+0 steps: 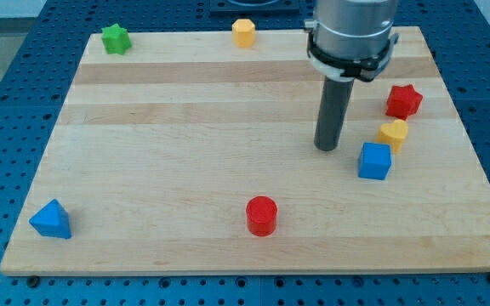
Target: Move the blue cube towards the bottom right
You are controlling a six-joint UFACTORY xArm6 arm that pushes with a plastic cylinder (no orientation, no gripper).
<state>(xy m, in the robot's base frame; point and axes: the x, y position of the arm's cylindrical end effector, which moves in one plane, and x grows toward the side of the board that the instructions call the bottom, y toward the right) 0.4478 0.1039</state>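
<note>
Beside my tip [327,148]: one blue cube [374,161].

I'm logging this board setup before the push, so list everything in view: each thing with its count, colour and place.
Blue cube: one, blue, right part of the board, just below the yellow block.
Yellow block: one, yellow, right side, touching or nearly touching the cube's upper right.
Red star: one, red, near the right edge.
Yellow hexagonal block: one, yellow, top edge.
Green star: one, green, top left corner.
Red cylinder: one, red, bottom centre.
Blue triangular block: one, blue, bottom left corner.
Wooden board: one, light wood, on a blue perforated table.
My tip: one, dark rod end, just left of and slightly above the blue cube.
</note>
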